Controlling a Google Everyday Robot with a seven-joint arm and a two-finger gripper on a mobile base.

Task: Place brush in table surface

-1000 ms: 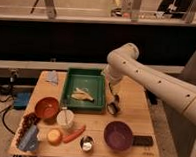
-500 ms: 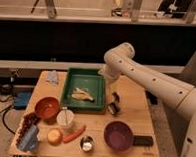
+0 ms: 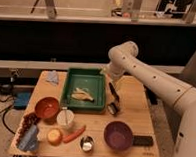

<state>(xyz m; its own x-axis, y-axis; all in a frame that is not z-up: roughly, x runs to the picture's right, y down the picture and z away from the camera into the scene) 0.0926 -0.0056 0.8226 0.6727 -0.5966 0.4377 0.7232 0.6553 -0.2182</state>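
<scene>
The brush (image 3: 112, 105) lies on the table surface (image 3: 134, 113) just right of the green tray. Its round head points toward the front and its slim black handle points toward the back. My gripper (image 3: 110, 78) hangs from the white arm (image 3: 142, 70) right above the far end of the handle, by the tray's right back corner. I cannot tell whether it still touches the handle.
The green tray (image 3: 74, 77) holds a pale object (image 3: 83, 96). A red bowl (image 3: 46, 107), white cup (image 3: 65, 118), carrot (image 3: 74, 134), metal cup (image 3: 86, 142), purple bowl (image 3: 118, 134) and black block (image 3: 143, 141) stand along the front. A blue cloth (image 3: 52, 77) lies back left.
The arm and gripper have drawn back slightly, away from the brush head. The brush head has stayed in the same spot on the table.
</scene>
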